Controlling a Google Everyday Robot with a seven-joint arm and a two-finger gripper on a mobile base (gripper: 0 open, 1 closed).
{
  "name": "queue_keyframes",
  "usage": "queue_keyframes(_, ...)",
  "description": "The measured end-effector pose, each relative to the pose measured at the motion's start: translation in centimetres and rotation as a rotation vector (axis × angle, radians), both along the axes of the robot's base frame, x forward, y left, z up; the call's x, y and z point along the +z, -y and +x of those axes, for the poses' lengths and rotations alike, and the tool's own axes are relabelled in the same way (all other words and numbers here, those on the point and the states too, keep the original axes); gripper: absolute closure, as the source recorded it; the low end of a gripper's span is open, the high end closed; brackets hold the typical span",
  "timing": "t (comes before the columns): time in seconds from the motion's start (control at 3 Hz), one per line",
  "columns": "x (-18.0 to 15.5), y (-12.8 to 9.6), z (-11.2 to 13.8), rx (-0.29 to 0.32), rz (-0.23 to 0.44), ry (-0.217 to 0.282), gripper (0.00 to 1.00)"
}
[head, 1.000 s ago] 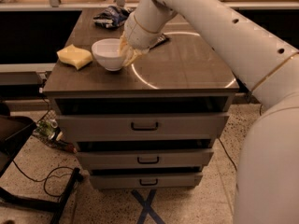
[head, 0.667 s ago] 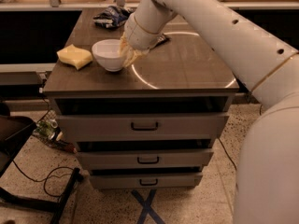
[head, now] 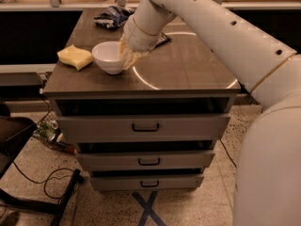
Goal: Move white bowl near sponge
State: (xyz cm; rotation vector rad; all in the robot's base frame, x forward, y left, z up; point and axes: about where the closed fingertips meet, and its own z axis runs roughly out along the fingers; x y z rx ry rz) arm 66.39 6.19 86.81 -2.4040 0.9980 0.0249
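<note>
**Desk:** Where is the white bowl (head: 107,55)?

**Photographer:** It sits upright on the dark top of a grey cabinet (head: 188,72), toward the top's left end. It is just beside the pale yellow sponge (head: 75,57), which lies flat to its left near the edge. Whether the 2 touch is not clear from this angle.

**Desk:** And the robot?

**Photographer:** Its 1 white arm (head: 225,29) reaches in from the right, sloping down across the cabinet top. The gripper (head: 126,58) is at the bowl's right rim, right against it. Whether it is clamped on the bowl or has let go, I cannot tell.

**Desk:** Anything else on the top?

**Photographer:** A dark blue-and-white snack bag (head: 112,18) lies at the back, well apart from the bowl. A pale curved line (head: 141,80) runs across the surface just right of the bowl.

**Desk:** Below that?

**Photographer:** The cabinet has 3 drawers (head: 145,127), each with a dark handle. A blue tape cross (head: 148,210) marks the speckled floor in front, and black cables (head: 28,173) trail at the left.
</note>
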Motion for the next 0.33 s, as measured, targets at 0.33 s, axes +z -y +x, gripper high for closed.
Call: queue_keyframes(0.33,-0.24,-0.15,0.00,0.002,-0.001,-0.003,0.12)
